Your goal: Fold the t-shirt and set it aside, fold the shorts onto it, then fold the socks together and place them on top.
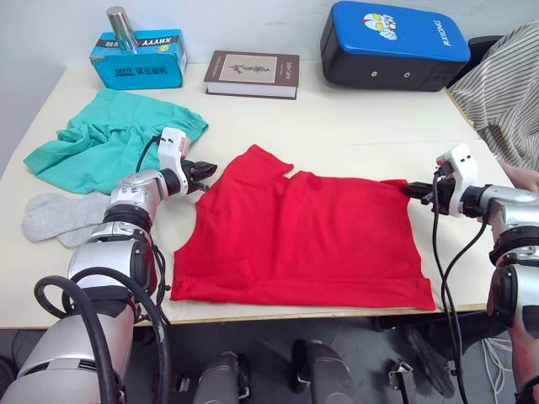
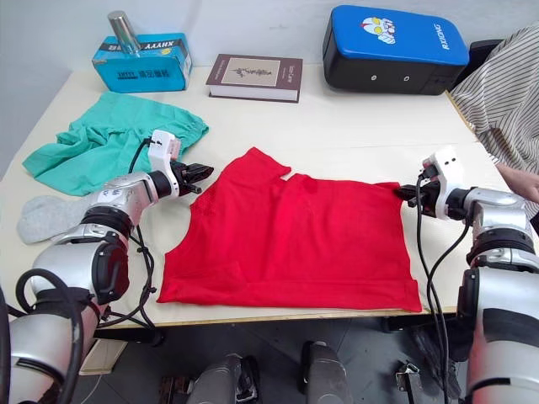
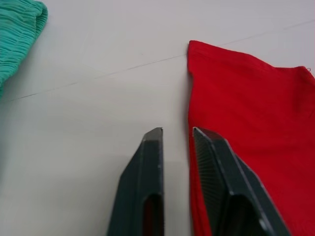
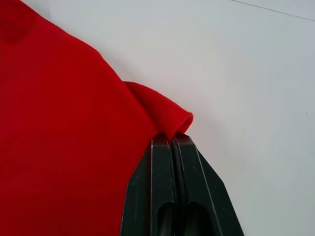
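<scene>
The t-shirt (image 1: 299, 236) lies spread flat at centre frame of the head views, on the pale table (image 1: 354, 126), one long side running along the near table edge. One sleeve points up toward the upper middle of the frame.

My right gripper (image 4: 172, 140) sits at the right edge of the frame, at the shirt's upper right corner. Fingers pressed together with no gap between them, pinching a small raised fold of red fabric at that corner. The rest of the cloth stays flat on the table.

My left gripper (image 3: 176, 133) is at the left-centre of the frame, at the shirt's upper left edge. Fingers parted by a narrow gap and holding nothing. One fingertip lies over bare table, the other over the red edge; I cannot tell whether either touches the cloth.

The shorts (image 1: 114, 139) lie crumpled at the upper left of the frame, apart from the shirt. The socks (image 1: 59, 217) lie at the left edge, just below the shorts and near my left forearm.

Along the far edge: a blue box (image 1: 139, 59) with a metal cylinder (image 1: 122, 29) on it, a book (image 1: 253, 74), and a blue and black case (image 1: 392, 46).
</scene>
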### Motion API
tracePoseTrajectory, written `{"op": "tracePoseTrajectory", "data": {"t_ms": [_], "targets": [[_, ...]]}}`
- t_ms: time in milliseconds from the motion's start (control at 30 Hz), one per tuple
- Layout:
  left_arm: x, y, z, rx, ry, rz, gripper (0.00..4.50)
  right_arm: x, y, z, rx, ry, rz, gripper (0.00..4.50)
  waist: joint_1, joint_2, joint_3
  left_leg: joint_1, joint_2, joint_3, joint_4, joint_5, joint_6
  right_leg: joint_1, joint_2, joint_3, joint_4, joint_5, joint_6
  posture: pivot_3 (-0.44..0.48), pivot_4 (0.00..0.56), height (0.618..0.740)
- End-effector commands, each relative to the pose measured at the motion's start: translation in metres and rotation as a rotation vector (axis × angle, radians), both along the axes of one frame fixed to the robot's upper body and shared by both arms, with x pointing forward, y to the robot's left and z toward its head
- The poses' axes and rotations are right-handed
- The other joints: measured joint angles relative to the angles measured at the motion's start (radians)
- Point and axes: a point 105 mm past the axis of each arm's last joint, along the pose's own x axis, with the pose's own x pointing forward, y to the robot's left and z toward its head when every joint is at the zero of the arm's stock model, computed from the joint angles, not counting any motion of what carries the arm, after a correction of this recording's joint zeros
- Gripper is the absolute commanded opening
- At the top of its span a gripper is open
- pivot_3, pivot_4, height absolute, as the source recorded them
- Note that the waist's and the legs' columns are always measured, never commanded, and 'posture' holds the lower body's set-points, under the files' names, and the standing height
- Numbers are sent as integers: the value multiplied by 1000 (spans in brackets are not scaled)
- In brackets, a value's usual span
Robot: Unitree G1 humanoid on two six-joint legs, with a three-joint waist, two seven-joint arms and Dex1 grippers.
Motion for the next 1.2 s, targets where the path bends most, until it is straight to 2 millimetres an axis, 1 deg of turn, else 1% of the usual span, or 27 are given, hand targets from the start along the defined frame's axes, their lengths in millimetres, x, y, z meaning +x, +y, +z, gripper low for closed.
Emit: {"op": "tracePoseTrajectory", "data": {"t_ms": [33,167,233,300,400,500,600,800,867,967,1100,1200], "targets": [[5,-11,12,24,-53,-14,2152,3,4,13,-3,-54,23,0,0,0,0,0,0,0,0,0,0,0,0,0,0,0,0,0,150,740],[7,-22,10,25,-38,-10,3375,4,7,14,-3,-59,34,0,0,0,0,0,0,0,0,0,0,0,0,0,0,0,0,0,150,740],[8,-23,6,42,-26,9,3375,4,8,14,-5,-60,40,0,0,0,0,0,0,0,0,0,0,0,0,0,0,0,0,0,150,740],[7,-29,-1,49,1,-9,3375,3,9,14,-5,-59,49,0,0,0,0,0,0,0,0,0,0,0,0,0,0,0,0,0,150,740],[5,-34,-6,59,22,-32,3375,2,9,14,-6,-58,57,0,0,0,0,0,0,0,0,0,0,0,0,0,0,0,0,0,150,740],[5,-37,-7,70,29,-40,2838,2,9,15,-6,-62,59,0,0,0,0,1,0,0,0,0,0,0,0,0,0,0,0,0,150,740],[7,-37,-5,59,19,-20,1937,1,8,16,-5,-64,57,0,2,0,0,1,0,0,0,0,0,0,0,0,1,0,0,0,150,740],[7,-29,-3,32,-7,2,20,0,7,13,0,-65,51,0,1,0,0,1,0,0,0,0,0,0,0,0,1,0,0,0,150,740],[7,-26,-2,30,-15,3,20,0,6,12,2,-64,51,0,1,0,0,1,0,0,0,0,0,0,0,0,1,0,0,0,150,740],[7,-20,4,-10,-39,10,20,-1,5,13,5,-67,50,0,0,0,0,1,0,0,0,0,0,0,0,0,1,0,0,0,150,740],[3,-15,11,16,-77,-43,20,-3,1,18,11,-88,49,0,0,0,0,1,0,0,0,0,0,0,0,0,1,0,0,0,150,740],[1,-9,20,5,-102,-66,20,-4,-3,23,17,-104,41,0,0,0,0,1,0,0,0,0,0,0,0,0,1,0,0,0,150,740]]}}
